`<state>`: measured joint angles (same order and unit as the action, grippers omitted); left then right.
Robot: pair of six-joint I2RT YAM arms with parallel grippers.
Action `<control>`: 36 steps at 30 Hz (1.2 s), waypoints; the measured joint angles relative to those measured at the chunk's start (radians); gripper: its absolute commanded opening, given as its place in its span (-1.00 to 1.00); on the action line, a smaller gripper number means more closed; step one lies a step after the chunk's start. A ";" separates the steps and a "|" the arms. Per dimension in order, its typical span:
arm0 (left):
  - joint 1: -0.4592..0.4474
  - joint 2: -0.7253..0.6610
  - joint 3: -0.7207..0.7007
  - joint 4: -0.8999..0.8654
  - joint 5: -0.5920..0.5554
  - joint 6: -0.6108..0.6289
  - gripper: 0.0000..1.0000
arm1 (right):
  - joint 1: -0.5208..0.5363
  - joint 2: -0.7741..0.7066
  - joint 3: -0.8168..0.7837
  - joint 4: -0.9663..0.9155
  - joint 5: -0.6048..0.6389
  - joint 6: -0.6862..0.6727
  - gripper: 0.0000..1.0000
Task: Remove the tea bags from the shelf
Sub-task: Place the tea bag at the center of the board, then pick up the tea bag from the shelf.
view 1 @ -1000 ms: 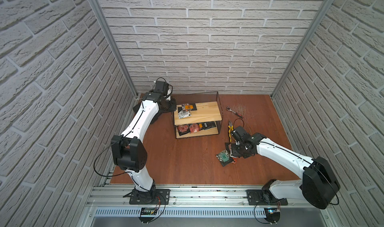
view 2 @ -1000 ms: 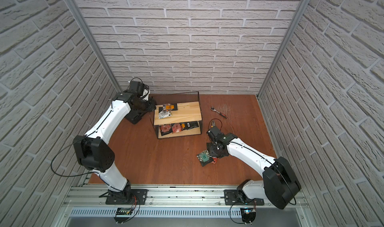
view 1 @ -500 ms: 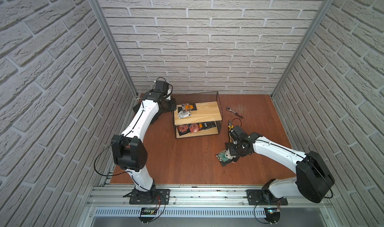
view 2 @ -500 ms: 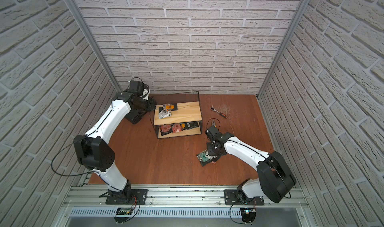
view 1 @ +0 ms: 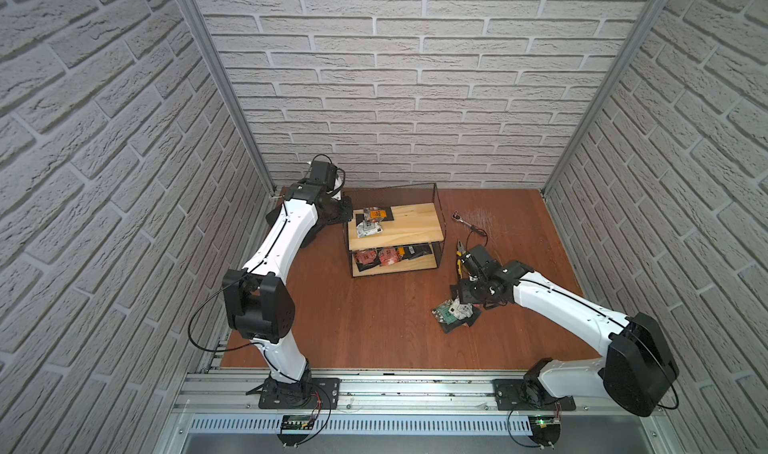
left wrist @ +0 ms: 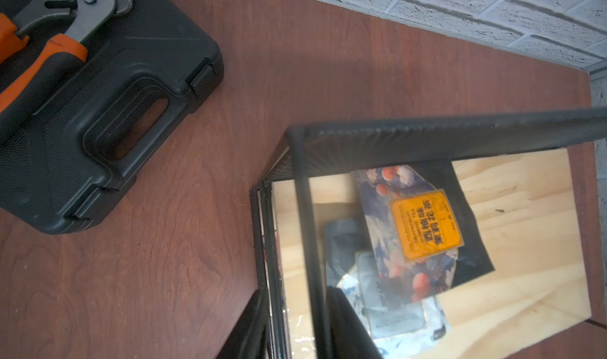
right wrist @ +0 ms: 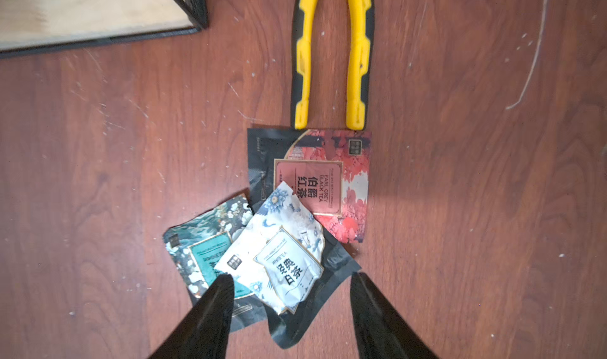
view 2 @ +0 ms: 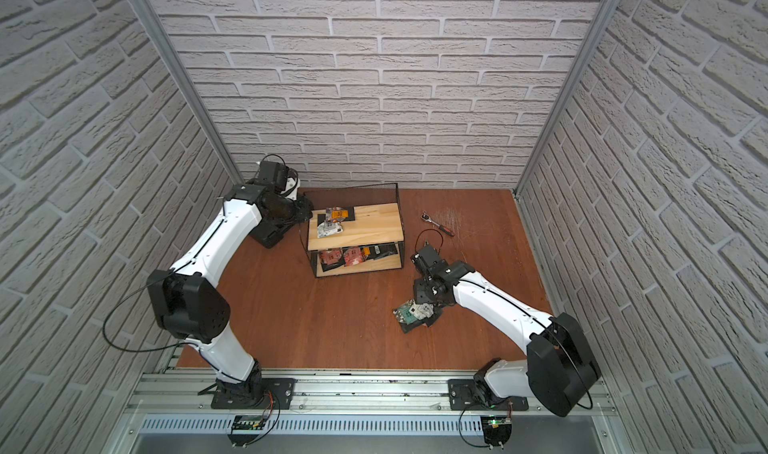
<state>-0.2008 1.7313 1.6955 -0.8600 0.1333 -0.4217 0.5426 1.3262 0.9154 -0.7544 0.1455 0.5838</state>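
My right gripper open, empty — above tea bags lying on desk; left gripper (nearly closed) pinches the shelf frame.

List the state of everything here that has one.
shelf, upright, not yet emptied
shelved tea bags, lying on both tiers
removed tea bags, overlapping pile, not gripped
left fingers, shut on the shelf's end frame
right fingers, open above the removed tea bags
tool case, closed
yellow pliers, handles spread
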 measured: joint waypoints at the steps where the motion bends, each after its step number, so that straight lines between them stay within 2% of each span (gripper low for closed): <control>1: 0.000 0.000 0.000 0.000 0.000 0.000 -0.32 | 0.006 -0.010 0.014 -0.008 0.008 0.003 0.26; 7: 0.000 0.001 0.001 0.000 0.000 0.000 -0.32 | 0.059 -0.045 0.121 -0.069 0.057 0.007 0.26; 14: 0.000 0.001 0.002 0.000 0.000 0.001 -0.32 | 0.135 -0.036 0.306 -0.117 0.099 -0.005 0.05; 18: 0.000 0.002 0.003 0.000 0.000 0.001 -0.32 | 0.177 0.029 0.463 -0.116 0.099 -0.013 0.02; 22: 0.000 0.003 0.003 0.000 0.002 0.001 -0.32 | 0.196 0.153 0.634 -0.100 0.069 0.017 -0.05; 27: 0.000 0.005 0.005 0.000 0.003 0.002 -0.32 | 0.199 0.333 0.823 -0.087 0.035 0.128 0.02; 32: -0.001 0.010 0.013 0.000 0.003 0.002 -0.32 | 0.199 0.506 1.018 -0.095 0.013 0.317 0.10; 36: -0.002 0.012 0.015 0.002 0.003 0.002 -0.32 | 0.199 0.562 1.057 -0.090 -0.002 0.509 0.13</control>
<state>-0.2024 1.7432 1.7103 -0.8581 0.1364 -0.4194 0.7414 1.8885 1.9720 -0.8444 0.1440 1.0924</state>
